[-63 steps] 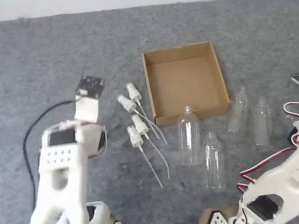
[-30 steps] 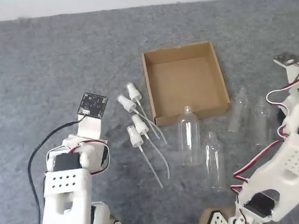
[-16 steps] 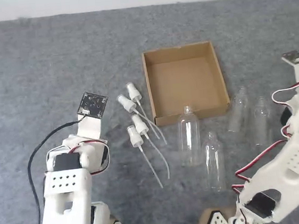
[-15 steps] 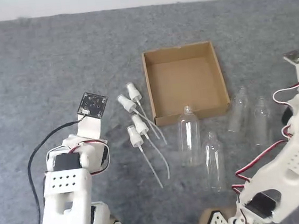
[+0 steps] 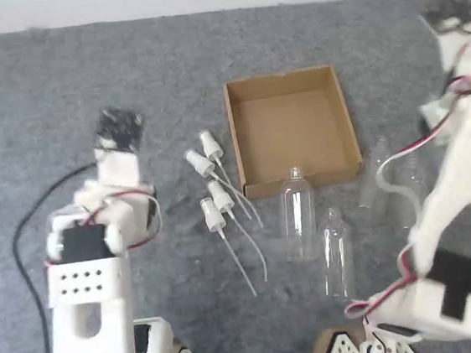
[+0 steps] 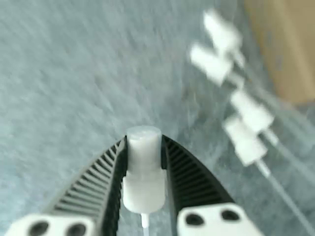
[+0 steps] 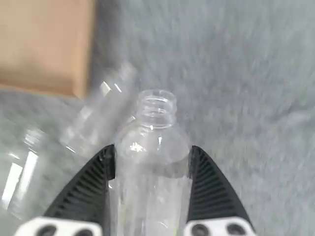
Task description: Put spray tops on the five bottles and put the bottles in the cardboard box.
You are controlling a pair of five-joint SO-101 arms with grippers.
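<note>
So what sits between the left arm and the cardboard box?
Four loose spray tops lie on the carpet between the left arm and the cardboard box, plain in the high view.

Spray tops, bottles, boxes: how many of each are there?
Spray tops: 5, one in the left end effector.
Bottles: 5, one in the right end effector.
Cardboard box: 1.
Total: 11.

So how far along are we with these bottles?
Nothing finished: the cardboard box is empty, no bottle has a top. In hand: the left gripper clamps one spray top, the right gripper an open bottle. Left: joining them, capping the bottles on the carpet with the four loose tops, boxing all.
</note>
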